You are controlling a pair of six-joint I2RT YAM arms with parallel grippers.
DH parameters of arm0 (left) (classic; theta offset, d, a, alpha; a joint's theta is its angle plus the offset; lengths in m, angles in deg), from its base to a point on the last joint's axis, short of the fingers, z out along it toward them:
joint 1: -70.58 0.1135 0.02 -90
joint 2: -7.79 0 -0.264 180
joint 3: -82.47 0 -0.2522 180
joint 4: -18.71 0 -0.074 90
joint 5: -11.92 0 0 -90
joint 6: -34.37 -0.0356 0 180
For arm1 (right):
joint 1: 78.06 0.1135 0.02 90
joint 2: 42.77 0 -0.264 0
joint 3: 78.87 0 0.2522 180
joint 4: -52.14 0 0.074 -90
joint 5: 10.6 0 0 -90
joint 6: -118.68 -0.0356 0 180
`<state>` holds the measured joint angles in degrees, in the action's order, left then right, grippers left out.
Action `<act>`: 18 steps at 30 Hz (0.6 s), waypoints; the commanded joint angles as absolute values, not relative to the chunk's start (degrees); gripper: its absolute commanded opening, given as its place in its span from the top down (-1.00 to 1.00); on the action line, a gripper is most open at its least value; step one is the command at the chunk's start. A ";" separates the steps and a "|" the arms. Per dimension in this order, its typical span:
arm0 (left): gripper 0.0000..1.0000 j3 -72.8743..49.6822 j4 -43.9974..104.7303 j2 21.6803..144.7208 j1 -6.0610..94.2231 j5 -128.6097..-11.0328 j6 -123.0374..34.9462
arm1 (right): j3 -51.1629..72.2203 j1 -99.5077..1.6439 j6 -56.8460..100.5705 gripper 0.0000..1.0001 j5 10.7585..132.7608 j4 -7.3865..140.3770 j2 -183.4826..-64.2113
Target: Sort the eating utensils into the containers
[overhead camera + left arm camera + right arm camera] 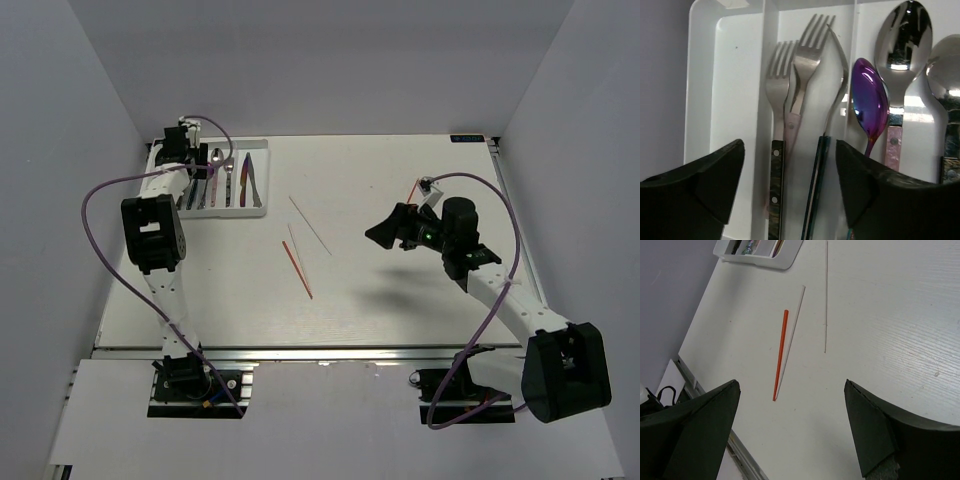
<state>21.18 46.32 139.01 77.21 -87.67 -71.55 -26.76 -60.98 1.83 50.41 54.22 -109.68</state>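
The white cutlery tray [256, 211] sits at the far left of the table. My left gripper [192, 160] hovers over its left slots, open and empty. In the left wrist view, my gripper [790, 165] is above three forks [801, 75] lying in one slot. An iridescent purple spoon [869, 105] and silver spoons [902, 45] lie in the slot to the right. The leftmost slot [735, 75] holds nothing. A red chopstick [297, 268] and two pale chopsticks [310, 222] lie loose mid-table. My right gripper [385, 232] is open and empty above the table, right of them. In the right wrist view the red chopstick [780, 354] lies ahead of my gripper [791, 385].
Knives, one iridescent [247, 180], lie in the tray's right slots. White walls stand close on the left and right of the table. A metal rail [300, 350] runs along the near edge. The tray's corner [785, 262] shows at the top of the right wrist view.
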 commanded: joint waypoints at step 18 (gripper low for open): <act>-0.96 -7.90 56.92 82.23 77.44 -83.78 -33.39 | 2.03 -26.23 12.77 -0.66 93.01 74.32 -135.12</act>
<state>6.19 55.28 93.66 77.35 -86.99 -37.69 -2.87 -30.71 12.49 87.85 70.68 -130.34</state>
